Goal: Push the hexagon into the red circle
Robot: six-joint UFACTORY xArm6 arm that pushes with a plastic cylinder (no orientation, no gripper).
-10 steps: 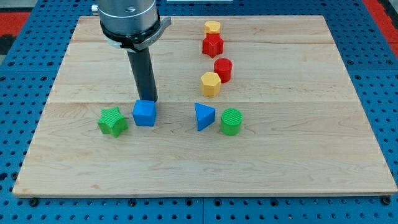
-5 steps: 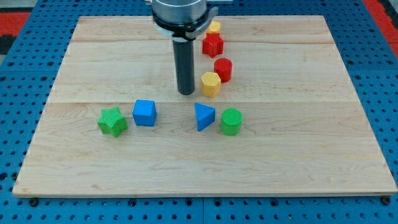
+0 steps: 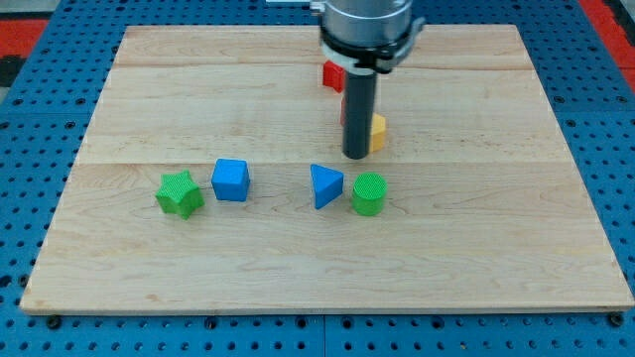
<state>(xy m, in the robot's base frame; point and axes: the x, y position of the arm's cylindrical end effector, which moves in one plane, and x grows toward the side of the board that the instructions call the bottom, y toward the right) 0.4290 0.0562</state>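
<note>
Tool tip point(image 3: 355, 156) against yellow hexagon point(image 3: 377, 133).

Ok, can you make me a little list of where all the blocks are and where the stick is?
my tip: on the board, at the view's left edge of the yellow hexagon
yellow hexagon: mostly hidden behind the rod
red circle: mostly hidden by the rod
red star: near the view's top, partly hidden
blue triangle: below my tip
green cylinder: right of the blue triangle
blue cube: left of centre
green star: left of the blue cube
</note>
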